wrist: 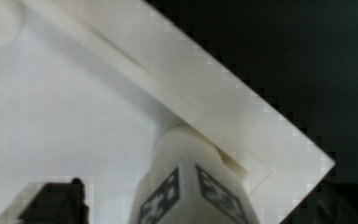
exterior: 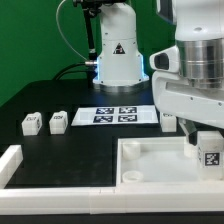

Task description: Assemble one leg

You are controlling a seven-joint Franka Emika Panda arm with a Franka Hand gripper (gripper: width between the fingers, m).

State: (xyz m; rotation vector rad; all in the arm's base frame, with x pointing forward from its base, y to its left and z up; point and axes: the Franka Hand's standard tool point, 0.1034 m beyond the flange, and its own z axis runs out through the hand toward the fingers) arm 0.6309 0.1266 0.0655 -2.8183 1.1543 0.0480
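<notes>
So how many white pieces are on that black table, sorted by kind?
small tagged white blocks: 4
large white tray piece: 1
marker board: 1
white angled piece at the exterior view's left edge: 1
Total: 7

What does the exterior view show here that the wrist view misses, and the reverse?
Only the exterior view: two loose legs on the black table, the marker board, another leg beside it, and the arm's base.
Only the wrist view: a close look at the tray-like piece's corner from above.
Both: the tagged leg standing in the tray-like piece, with the gripper open around it.
</notes>
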